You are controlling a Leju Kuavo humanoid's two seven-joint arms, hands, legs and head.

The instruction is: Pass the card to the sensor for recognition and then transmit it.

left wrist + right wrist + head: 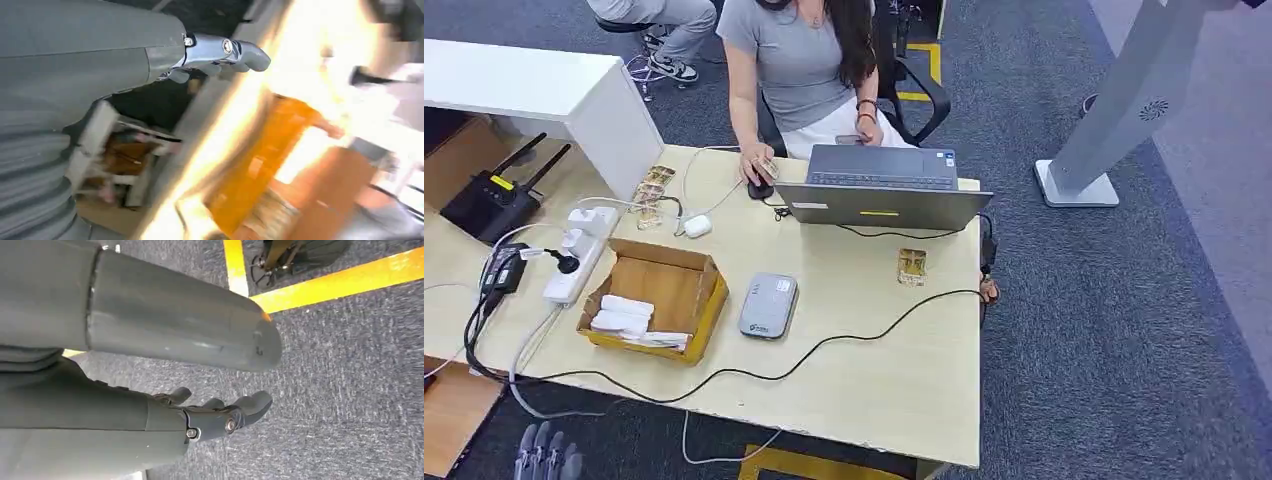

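Pale wood tabletop [874, 350] on grey-blue carpet floor [1114, 330]; white desk [534, 90] at far left; black office chair [919, 95] behind; yellow floor line [345, 277]; white stand base [1079, 185] at right

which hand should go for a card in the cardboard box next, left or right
Probably the left. The left hand shows at the table's near edge on the left, just below the cardboard box of white cards, empty, fingers apart. The right hand hangs over grey carpet, also empty.
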